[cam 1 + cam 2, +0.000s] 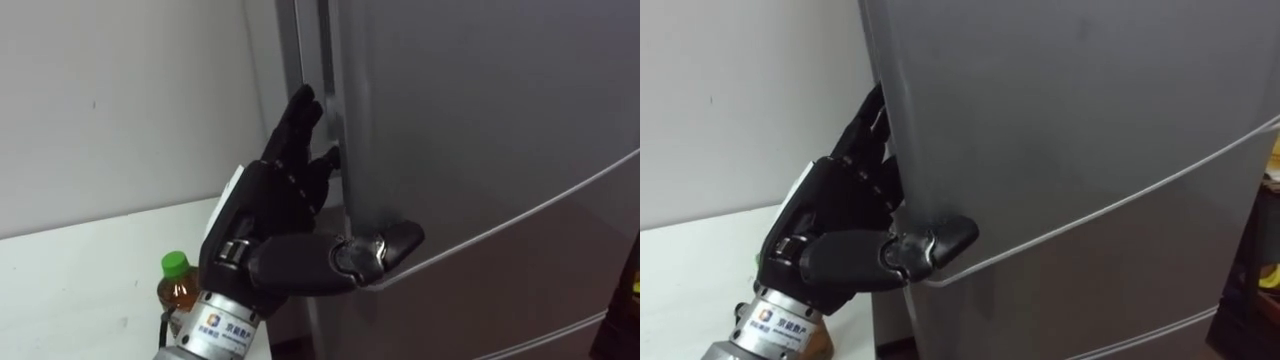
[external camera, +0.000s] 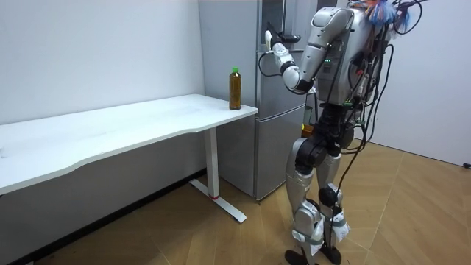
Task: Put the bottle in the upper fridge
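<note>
Grey upper door (image 1: pixel 480 110) of the fridge (image 2: pixel 274 110) looks slightly ajar: a gap shows along its edge by the fingers. Robot stands close by the fridge, at the worktop (image 1: pixel 70 280) end, left arm raised to the door.

Left hand (image 1: pixel 270 215) straddles the door's side edge. Its fingers (image 1: pixel 300 125) reach up along the side w/ tips at the groove, and its thumb (image 1: pixel 385 250) is bent across the door front just above the seam. So the edge sits pinched btw thumb and fingers. How deep the tips hook into the groove is hard to tell, as the door hides them in the right eye view. Nothing else is in that hand.

Bottle (image 1: pixel 178 288), green cap and amber liquid, stands upright on the worktop corner next to the fridge, just behind the left wrist and apart from the hand.

Progress: early, approx. the first step. A hold on the door seems set, and the door has begun to open. Left to do: pull the door further open, pick the bottle off the worktop, set it on a shelf inside the upper compartment, prob. close the door after.
</note>
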Motion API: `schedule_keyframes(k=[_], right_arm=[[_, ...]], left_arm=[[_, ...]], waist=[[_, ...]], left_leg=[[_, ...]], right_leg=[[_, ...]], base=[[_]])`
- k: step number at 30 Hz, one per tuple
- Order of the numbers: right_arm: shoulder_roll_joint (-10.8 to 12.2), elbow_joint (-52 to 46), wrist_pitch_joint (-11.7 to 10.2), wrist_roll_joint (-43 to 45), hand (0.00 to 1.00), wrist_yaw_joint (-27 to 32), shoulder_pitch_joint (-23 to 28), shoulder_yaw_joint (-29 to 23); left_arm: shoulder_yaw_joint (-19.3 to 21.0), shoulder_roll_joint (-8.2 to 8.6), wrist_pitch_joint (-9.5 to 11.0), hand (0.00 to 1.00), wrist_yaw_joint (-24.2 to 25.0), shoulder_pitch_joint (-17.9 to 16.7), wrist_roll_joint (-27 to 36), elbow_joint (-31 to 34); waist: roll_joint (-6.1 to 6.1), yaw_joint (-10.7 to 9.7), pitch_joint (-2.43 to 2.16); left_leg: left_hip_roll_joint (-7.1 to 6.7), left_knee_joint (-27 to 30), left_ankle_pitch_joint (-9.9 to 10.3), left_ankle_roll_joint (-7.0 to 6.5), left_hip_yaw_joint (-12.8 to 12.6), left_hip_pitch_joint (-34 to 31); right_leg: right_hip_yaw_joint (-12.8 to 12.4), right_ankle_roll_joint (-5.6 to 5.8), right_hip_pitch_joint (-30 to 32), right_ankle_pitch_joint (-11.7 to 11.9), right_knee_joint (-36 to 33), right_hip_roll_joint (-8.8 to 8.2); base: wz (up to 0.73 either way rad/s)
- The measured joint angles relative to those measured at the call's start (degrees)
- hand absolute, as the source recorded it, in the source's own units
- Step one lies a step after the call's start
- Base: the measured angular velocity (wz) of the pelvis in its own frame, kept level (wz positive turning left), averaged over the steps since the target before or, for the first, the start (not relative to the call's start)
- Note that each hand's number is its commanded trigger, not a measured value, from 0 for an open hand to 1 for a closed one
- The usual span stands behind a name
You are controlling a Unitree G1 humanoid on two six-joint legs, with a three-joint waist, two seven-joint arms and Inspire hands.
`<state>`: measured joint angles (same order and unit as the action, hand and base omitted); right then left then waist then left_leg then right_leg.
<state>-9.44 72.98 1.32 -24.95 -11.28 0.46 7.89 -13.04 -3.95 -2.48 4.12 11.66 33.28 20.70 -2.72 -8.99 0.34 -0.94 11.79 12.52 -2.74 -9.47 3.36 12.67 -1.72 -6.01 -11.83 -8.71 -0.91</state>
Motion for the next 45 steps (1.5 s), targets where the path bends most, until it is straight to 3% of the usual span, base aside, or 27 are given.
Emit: schedule_keyframes(k=[15,28,34,45], right_arm=[[-0.1,0.4,0.1,-2.3,0.0,1.9,0.2,-0.1],[-1.2,0.5,0.2,-2.3,0.0,1.9,0.2,-0.1],[-1.5,0.5,0.1,-2.6,0.0,2.0,0.2,-0.2],[-1.5,0.5,0.0,-2.7,0.0,1.8,0.2,-0.3]], left_arm=[[-0.7,-0.1,0.0,0.0,0.0,0.0,1.2,0.0],[-1.4,-0.08,-0.1,0.0,0.0,0.0,1.0,0.0],[-2.3,-0.09,0.1,0.0,0.0,0.0,1.0,0.0],[-3.5,-0.07,1.2,0.0,0.1,0.0,1.0,-0.8]], waist=[[0.29,0.0,0.18],[-0.21,-0.2,-0.01],[-0.4,-0.2,0.25],[-0.4,-0.6,0.27]], left_leg=[[0.05,-0.1,0.0,-0.01,-1.5,0.2],[0.12,-0.2,0.0,-0.05,-3.9,0.3],[0.16,-0.7,-0.2,-0.71,-4.2,0.4],[0.23,-1.6,-0.3,-1.19,-5.9,0.6]], right_leg=[[-0.7,0.17,0.1,0.1,0.0,-0.08],[-1.9,0.77,0.5,0.6,0.0,-0.26],[-1.8,0.84,0.6,0.9,0.0,-0.25],[-3.2,1.22,1.1,1.7,-0.1,-0.23]], base=[[0.0],[-0.04],[0.0],[-0.04]])
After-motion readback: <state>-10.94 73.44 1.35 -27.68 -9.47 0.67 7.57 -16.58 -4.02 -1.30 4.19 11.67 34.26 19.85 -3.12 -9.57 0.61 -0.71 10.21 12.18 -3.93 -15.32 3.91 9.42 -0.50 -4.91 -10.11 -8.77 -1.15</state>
